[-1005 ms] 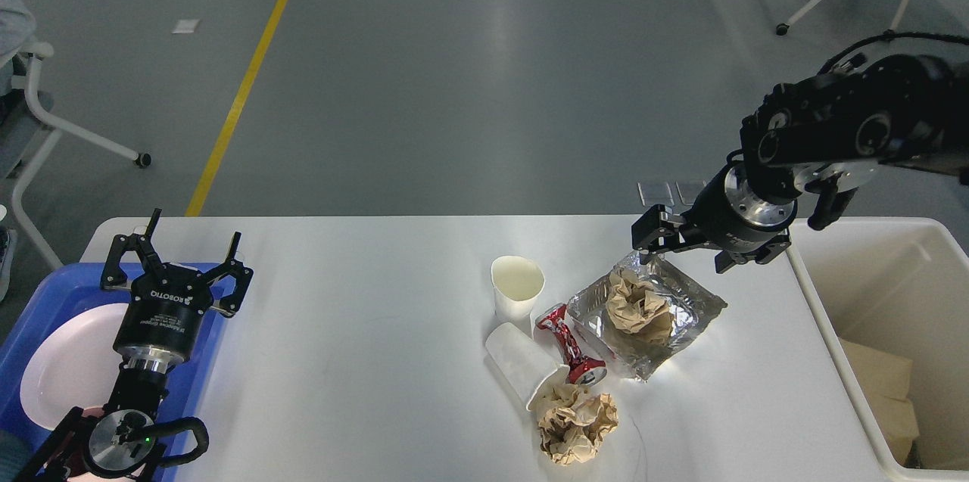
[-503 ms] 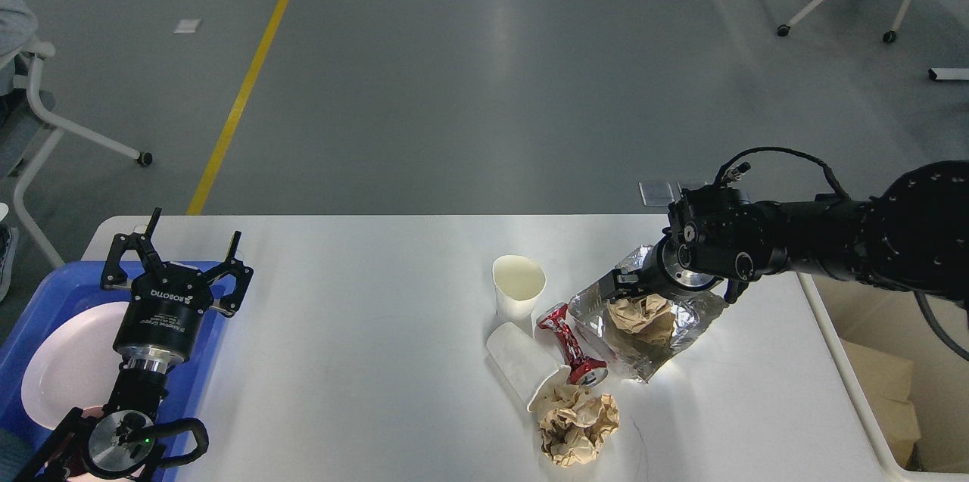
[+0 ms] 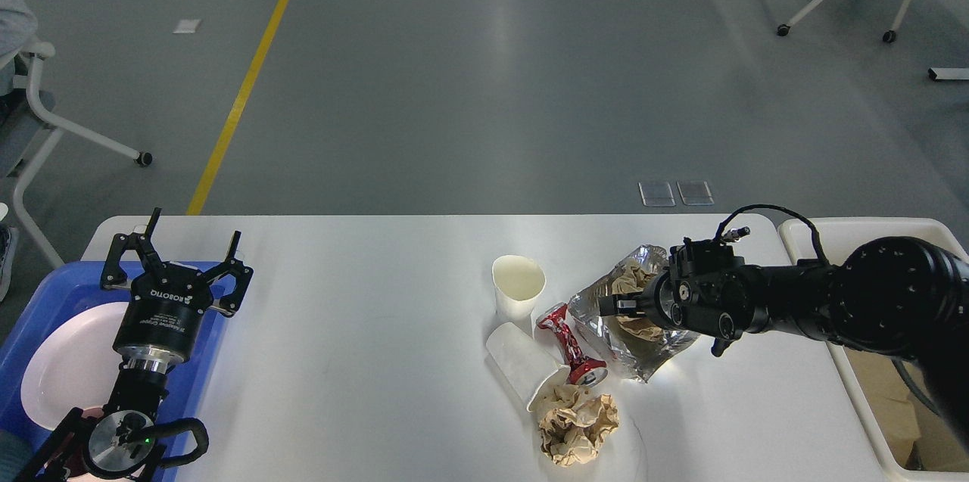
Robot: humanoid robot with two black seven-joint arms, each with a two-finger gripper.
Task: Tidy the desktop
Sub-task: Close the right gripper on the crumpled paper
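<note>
Meanwhile, the right gripper point(image 3: 610, 306) is pressed into the foil bag point(image 3: 633, 323) on the desktop point(image 3: 363, 331), jaw state unclear; the left gripper point(image 3: 179, 255) is held spread over the blue tray point(image 3: 57, 293).

A single view looks from the robot's own head, forward and steeply down; the white counter point(image 3: 378, 300) fills the lower half, fairly near. Grey floor point(image 3: 484, 73) stretches beyond; both arms enter from the bottom corners.

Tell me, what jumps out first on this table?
A heap of rubbish sits at the middle-right of the desktop: a silver foil bag, a crushed red can, two paper cups and a wad of brown paper. The right gripper reaches low into the foil bag, while the left gripper hangs open over a blue tray.
</note>
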